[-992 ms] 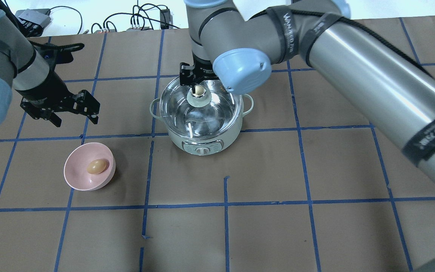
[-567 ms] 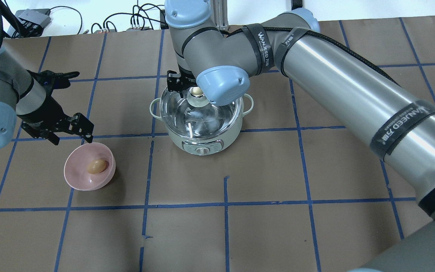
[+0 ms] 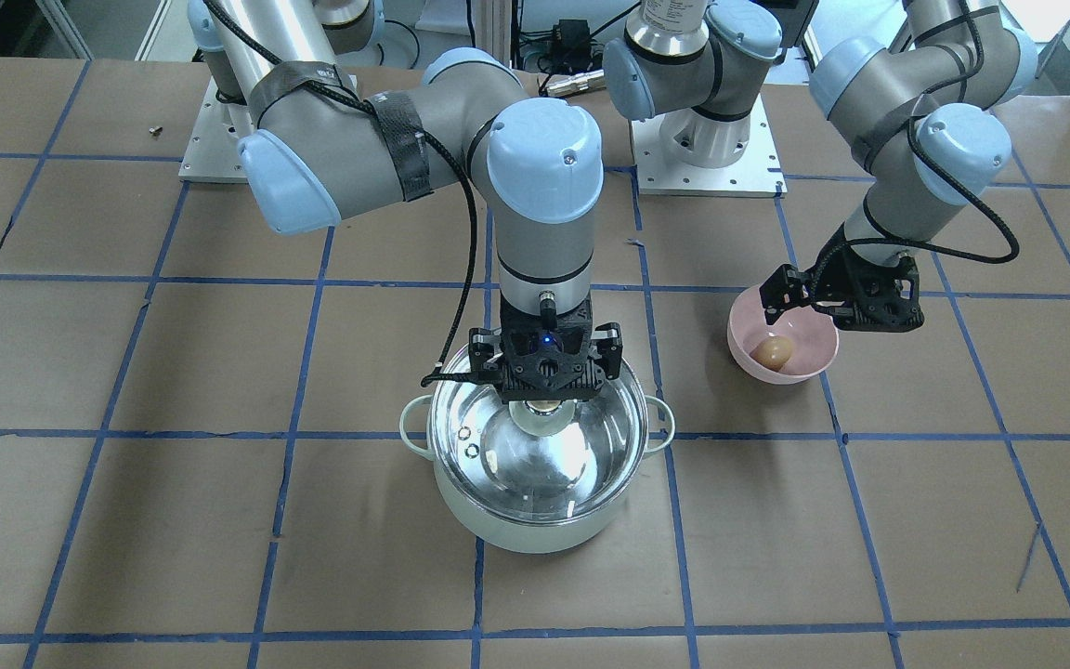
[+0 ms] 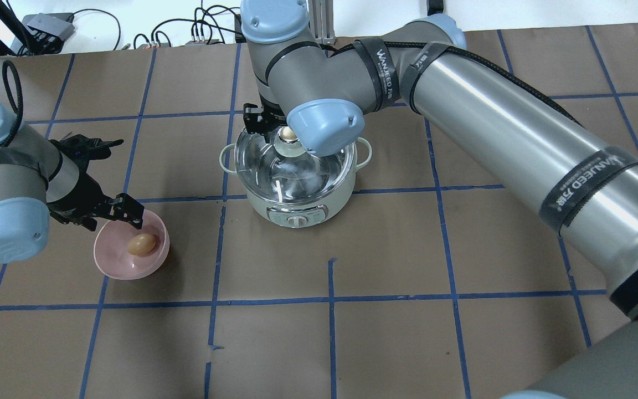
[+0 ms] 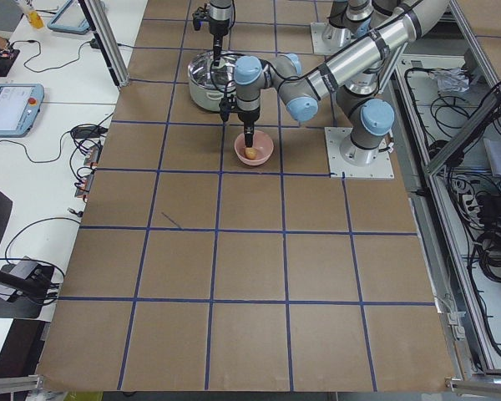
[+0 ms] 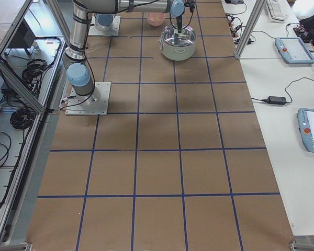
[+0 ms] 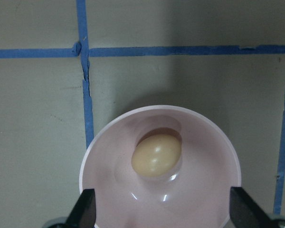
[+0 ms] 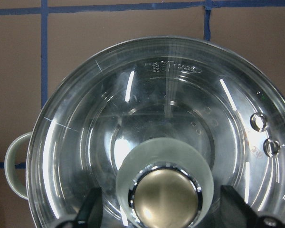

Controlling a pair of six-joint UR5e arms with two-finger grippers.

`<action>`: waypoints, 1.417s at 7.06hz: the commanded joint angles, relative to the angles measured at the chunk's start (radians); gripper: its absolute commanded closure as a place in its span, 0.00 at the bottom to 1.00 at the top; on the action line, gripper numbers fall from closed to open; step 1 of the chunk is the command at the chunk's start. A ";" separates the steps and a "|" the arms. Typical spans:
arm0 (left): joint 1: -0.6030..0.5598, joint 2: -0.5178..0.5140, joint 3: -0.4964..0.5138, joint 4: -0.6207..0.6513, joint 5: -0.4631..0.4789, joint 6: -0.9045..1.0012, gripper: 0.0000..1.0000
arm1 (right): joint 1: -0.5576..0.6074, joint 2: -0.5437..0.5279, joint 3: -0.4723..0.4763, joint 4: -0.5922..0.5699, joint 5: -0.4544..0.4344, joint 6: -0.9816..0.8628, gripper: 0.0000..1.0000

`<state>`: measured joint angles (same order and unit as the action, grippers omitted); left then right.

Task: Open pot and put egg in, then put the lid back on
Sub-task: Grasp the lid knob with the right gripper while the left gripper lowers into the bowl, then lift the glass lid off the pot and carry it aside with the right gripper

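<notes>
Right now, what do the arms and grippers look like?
Both the right arm and left arm have silver tubes, grey links, pale-blue joint caps and a black cable. The right has black straps printed WANJEED. The right gripper and left gripper are black, open-framed and two-fingered; the right one shows a blue light.

You're looking at a robotics lab: your desk [image 6: 157,172] is papered brown and gridded with blue tape [image 4: 330,302], both arm bases [image 3: 698,139] are bolted to steel plates [image 3: 749,181], teach pendants [image 6: 290,49] lie on the side benches [image 6: 272,73], and cables [image 4: 206,25] trail past aluminium frame posts [image 5: 104,42]
</notes>
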<state>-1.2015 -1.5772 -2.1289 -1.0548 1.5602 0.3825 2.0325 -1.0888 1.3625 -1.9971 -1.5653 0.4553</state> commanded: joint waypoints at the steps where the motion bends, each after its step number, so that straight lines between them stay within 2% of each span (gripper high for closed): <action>1: -0.003 -0.023 -0.035 0.010 0.004 0.051 0.00 | 0.000 -0.002 0.006 -0.009 0.011 0.006 0.58; 2: -0.003 -0.024 -0.049 0.012 0.009 0.096 0.00 | 0.000 -0.005 0.004 -0.002 0.011 0.008 0.85; 3: -0.003 -0.026 -0.057 0.012 0.011 0.110 0.00 | 0.000 -0.006 0.003 0.001 -0.001 0.012 0.93; 4: -0.007 -0.021 -0.086 0.050 0.023 0.118 0.00 | 0.000 -0.014 0.001 0.011 -0.004 0.005 0.94; 5: -0.003 -0.023 -0.117 0.114 0.024 0.203 0.00 | -0.006 -0.061 -0.005 0.115 -0.037 -0.003 0.93; 6: 0.002 -0.026 -0.115 0.118 0.024 0.258 0.00 | -0.026 -0.106 -0.020 0.233 -0.068 -0.003 0.93; 7: 0.002 -0.030 -0.114 0.119 0.023 0.262 0.00 | -0.099 -0.152 -0.037 0.380 0.003 -0.006 0.93; 8: 0.003 -0.032 -0.120 0.125 0.023 0.291 0.00 | -0.208 -0.216 -0.037 0.477 0.063 -0.123 0.93; 9: 0.003 -0.035 -0.118 0.130 0.023 0.308 0.00 | -0.318 -0.282 -0.030 0.577 0.050 -0.346 0.94; 10: 0.003 -0.041 -0.121 0.165 0.024 0.323 0.01 | -0.395 -0.319 -0.010 0.589 0.016 -0.418 0.94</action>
<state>-1.1983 -1.6125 -2.2478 -0.9186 1.5835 0.6846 1.7452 -1.3497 1.3365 -1.4664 -1.5285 0.1749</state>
